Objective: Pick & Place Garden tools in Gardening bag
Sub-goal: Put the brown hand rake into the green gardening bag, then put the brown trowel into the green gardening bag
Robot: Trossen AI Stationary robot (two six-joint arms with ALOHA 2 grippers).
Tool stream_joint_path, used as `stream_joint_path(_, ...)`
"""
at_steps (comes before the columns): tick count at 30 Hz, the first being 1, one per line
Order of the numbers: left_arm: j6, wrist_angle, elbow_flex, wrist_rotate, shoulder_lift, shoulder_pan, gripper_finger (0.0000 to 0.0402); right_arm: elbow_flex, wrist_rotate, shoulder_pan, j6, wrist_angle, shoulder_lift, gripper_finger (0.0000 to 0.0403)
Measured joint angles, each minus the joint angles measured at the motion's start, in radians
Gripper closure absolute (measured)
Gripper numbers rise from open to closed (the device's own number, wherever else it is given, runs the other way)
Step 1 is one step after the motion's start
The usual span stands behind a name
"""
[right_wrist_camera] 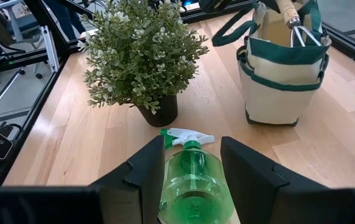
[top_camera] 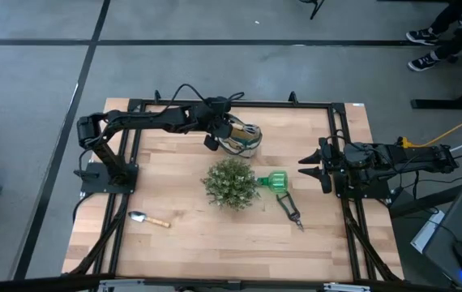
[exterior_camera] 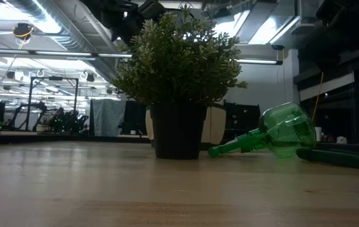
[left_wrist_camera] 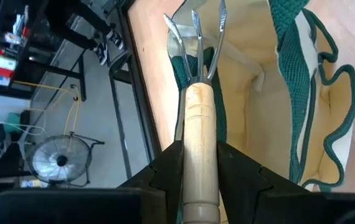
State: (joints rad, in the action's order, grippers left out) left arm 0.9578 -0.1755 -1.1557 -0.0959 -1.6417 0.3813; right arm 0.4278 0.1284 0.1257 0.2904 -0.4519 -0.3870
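The fork [left_wrist_camera: 197,93] is squeezed tight in the left end effector [left_wrist_camera: 199,163], prongs just above the bag [left_wrist_camera: 271,93] mouth. If they catch the rim, the bag may tip. The right end effector [right_wrist_camera: 191,163] waits part open, holding nothing, with the green bottle [right_wrist_camera: 193,180] between its fingers.

A bushy potted plant [top_camera: 232,183] stands mid-table [top_camera: 182,235]; a floor fan [left_wrist_camera: 54,159] sits beyond.

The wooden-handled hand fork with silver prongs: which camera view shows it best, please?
The left wrist view: the wooden-handled hand fork fills the picture, clamped in the left gripper, prongs over the cream fabric bag. The right wrist view shows its prongs and part of its handle; the high view barely shows it; the low view, nothing.
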Motion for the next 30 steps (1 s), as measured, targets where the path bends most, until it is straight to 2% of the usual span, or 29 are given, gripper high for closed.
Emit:
stream_joint_path(9,-0.041,0.0,0.0,0.008,0.013,-0.002,0.0306,0.0,0.0,0.0,0.0,0.0,0.0,0.0243)
stream_joint_path(20,-0.096,0.001,-0.001,0.01,0.057,-0.002,0.0238,0.0,0.0,0.0,0.0,0.0,0.0,0.0243)
stream_joint_path(30,-0.19,-0.007,-0.001,-0.005,0.057,-0.008,0.0208,0.0,0.0,0.0,0.0,0.0,0.0,0.0243)
